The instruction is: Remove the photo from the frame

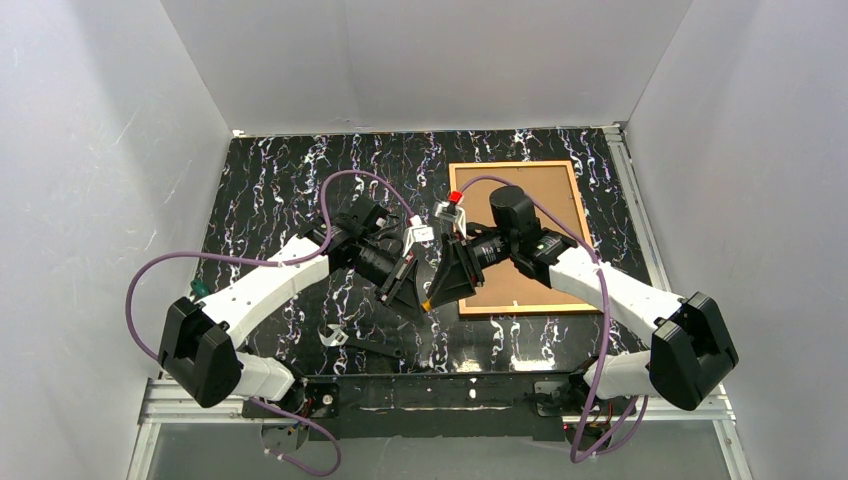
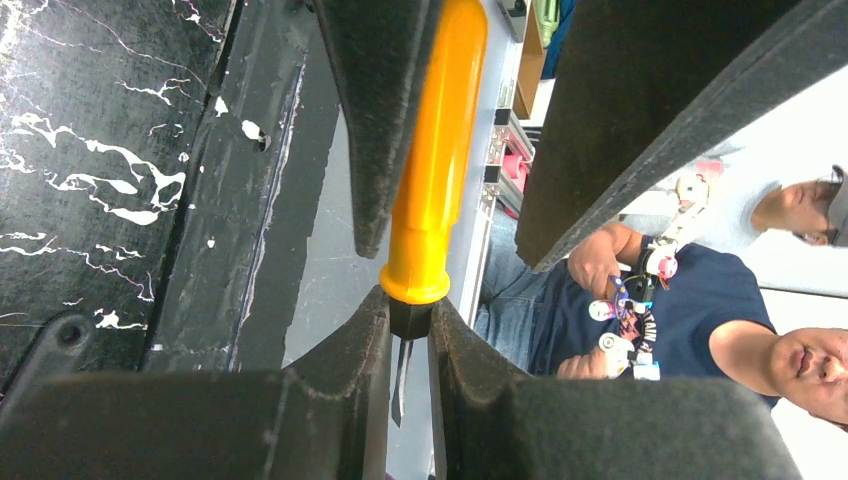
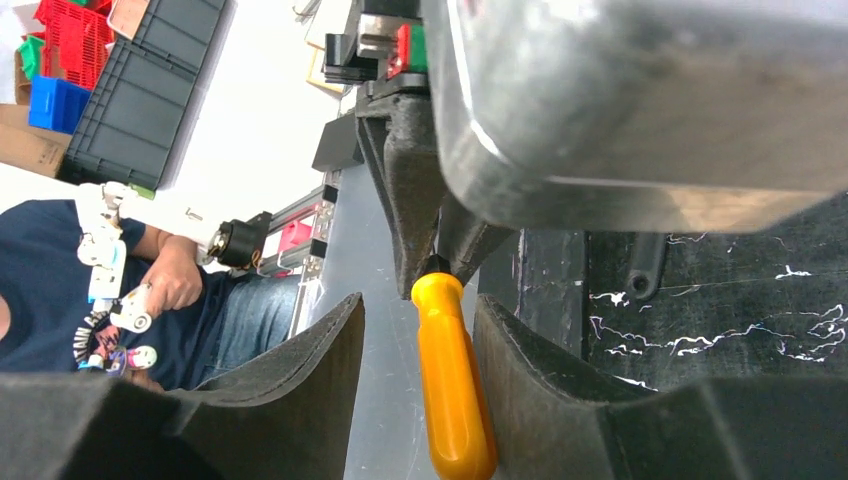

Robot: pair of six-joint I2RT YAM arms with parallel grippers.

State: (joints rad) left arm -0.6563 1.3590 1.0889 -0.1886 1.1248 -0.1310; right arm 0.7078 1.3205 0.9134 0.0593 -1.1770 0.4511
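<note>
The frame (image 1: 510,164) lies flat at the back right of the table, and the tan board on the back of the photo (image 1: 515,290) fills it. The printed side is hidden. Both grippers meet above the table's middle, left of the frame. My left gripper (image 2: 408,340) is shut on the black collar of a yellow-handled screwdriver (image 2: 435,180), whose blade shows between its fingers. My right gripper (image 3: 420,340) straddles the yellow handle (image 3: 450,390). One pad touches the handle and a gap remains at the other. From above, only the screwdriver's orange end (image 1: 427,303) shows between the fingers.
A silver adjustable wrench (image 1: 335,335) lies near the front edge, below the left arm. White walls close in the black marbled table (image 1: 270,190) on three sides. The right arm reaches across the frame's near half.
</note>
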